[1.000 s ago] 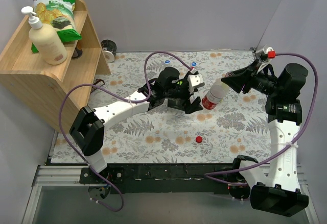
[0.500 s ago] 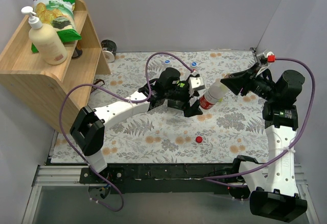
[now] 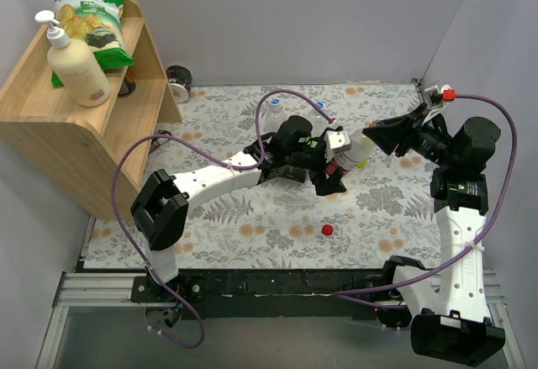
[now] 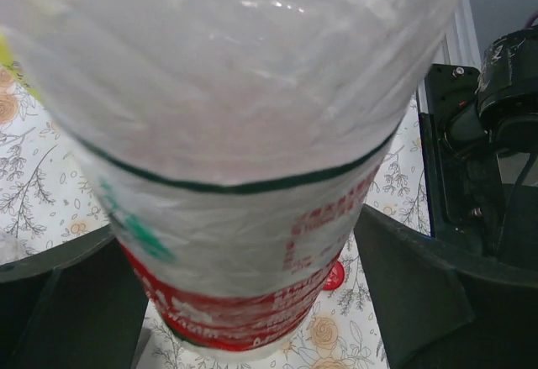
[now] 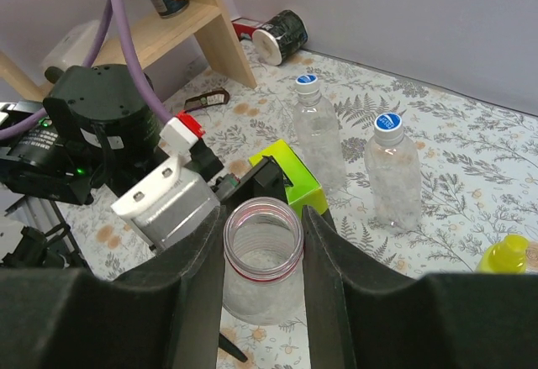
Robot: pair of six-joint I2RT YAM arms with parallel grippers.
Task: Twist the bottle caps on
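A clear bottle with a red-and-white label hangs tilted above the table, its mouth open and uncapped. My right gripper is shut on its neck. My left gripper is open, with one jaw on each side of the bottle's labelled lower body, close to its sides. A red cap lies on the table below. Two clear bottles stand at the back, each with a blue cap on top.
A yellow squeeze bottle lies right of the held bottle. A wooden shelf at the left carries a cream pump bottle and a chips bag. A can lies beside it. Purple cables loop over both arms.
My left gripper has moved right and now has its jaws around the bottle's lower body. My right gripper still holds the bottle's neck and has shifted it slightly.
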